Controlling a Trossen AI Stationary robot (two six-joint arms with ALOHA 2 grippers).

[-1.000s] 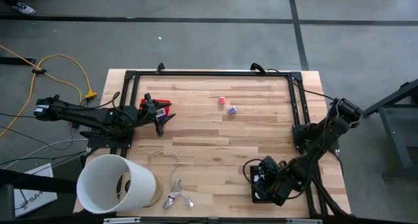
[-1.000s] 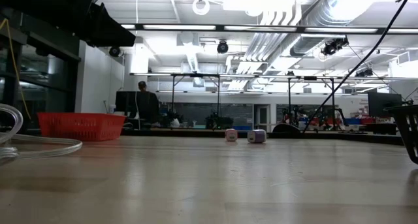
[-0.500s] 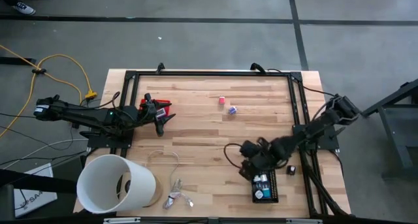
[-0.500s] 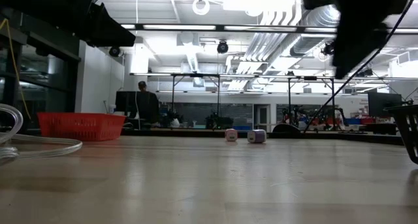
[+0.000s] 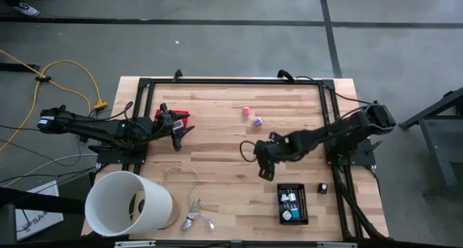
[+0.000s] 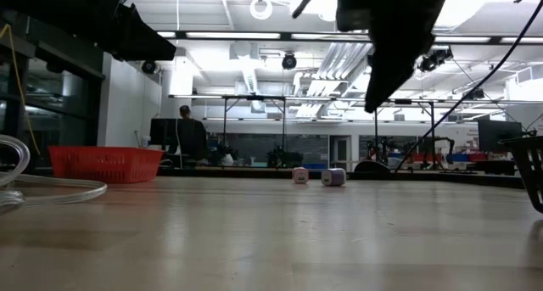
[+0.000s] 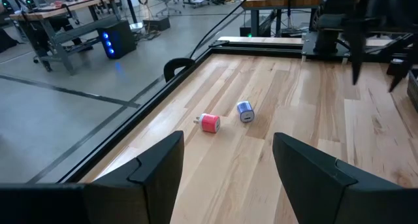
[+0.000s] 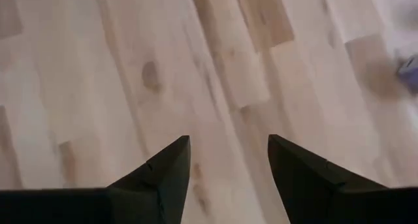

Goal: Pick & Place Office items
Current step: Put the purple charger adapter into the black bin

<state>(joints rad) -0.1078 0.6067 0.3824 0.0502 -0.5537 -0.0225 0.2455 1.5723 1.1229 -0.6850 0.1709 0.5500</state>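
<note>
Two office items lie on the wood in the far middle of the table: a pink block and a blue-purple block. Several more sit in a black tray near the right front, and a small black piece lies beside the tray. My right gripper hangs open over bare wood, to the near side of the two blocks. My left gripper waits open at the table's left, pointing toward the blocks.
A big white tub lies on its side at the near left corner. A pale wire loop and a silvery clump lie beside it. A red basket sits by the left gripper. A black frame borders the table.
My right arm has swung from over the black tray at the near right toward the table's middle and far side, nearing the two blocks, and has uncovered the tray and the small black piece. The left arm has kept still.
</note>
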